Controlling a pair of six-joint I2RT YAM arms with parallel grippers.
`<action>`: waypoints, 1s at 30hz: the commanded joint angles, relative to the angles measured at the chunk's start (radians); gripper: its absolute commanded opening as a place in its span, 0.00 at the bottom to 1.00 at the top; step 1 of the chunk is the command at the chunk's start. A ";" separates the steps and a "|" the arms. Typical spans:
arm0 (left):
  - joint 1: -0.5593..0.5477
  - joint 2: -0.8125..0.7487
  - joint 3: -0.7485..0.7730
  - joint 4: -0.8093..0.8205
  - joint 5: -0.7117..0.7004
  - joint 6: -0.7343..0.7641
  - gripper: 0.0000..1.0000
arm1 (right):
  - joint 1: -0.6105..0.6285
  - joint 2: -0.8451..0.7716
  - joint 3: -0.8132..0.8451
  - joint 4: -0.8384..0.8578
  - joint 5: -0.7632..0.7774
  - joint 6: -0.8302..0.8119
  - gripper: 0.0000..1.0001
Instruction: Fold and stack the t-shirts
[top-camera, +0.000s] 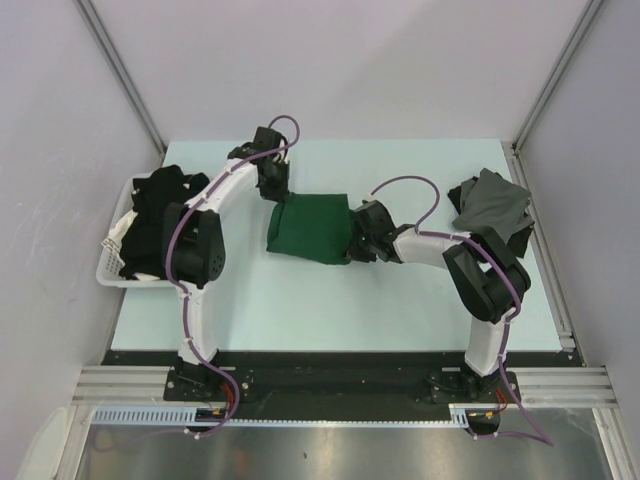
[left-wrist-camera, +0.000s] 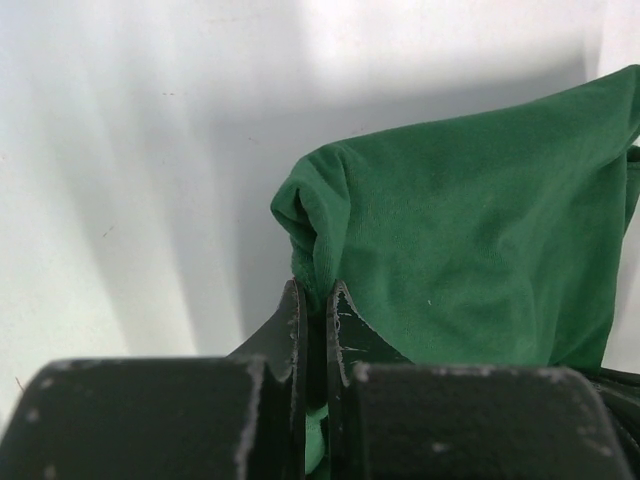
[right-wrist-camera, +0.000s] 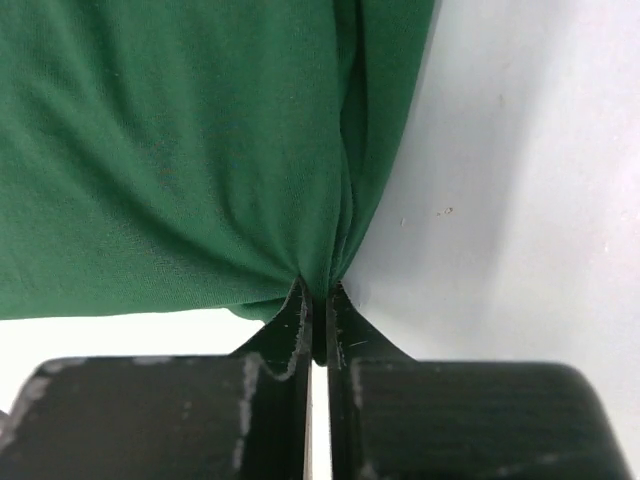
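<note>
Right gripper, black two-finger: clamped on dark green folded cotton t-shirt; left gripper clamped on its opposite corner.

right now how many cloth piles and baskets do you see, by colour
green t-shirt: 1
grey t-shirt: 1
black heap in the basket: 1, number of shirts in it can't be told
dark cloth showing under the grey: 1
white basket: 1
total: 5
</note>
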 joint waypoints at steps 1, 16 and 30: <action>-0.010 -0.041 0.018 0.016 0.002 0.011 0.00 | -0.013 0.017 -0.010 -0.079 -0.004 -0.030 0.00; -0.086 0.031 0.130 0.083 0.227 -0.081 0.00 | -0.147 -0.199 0.042 -0.191 0.034 -0.157 0.00; -0.280 0.225 0.455 0.262 0.318 -0.276 0.00 | -0.269 -0.366 0.183 -0.418 0.278 -0.355 0.00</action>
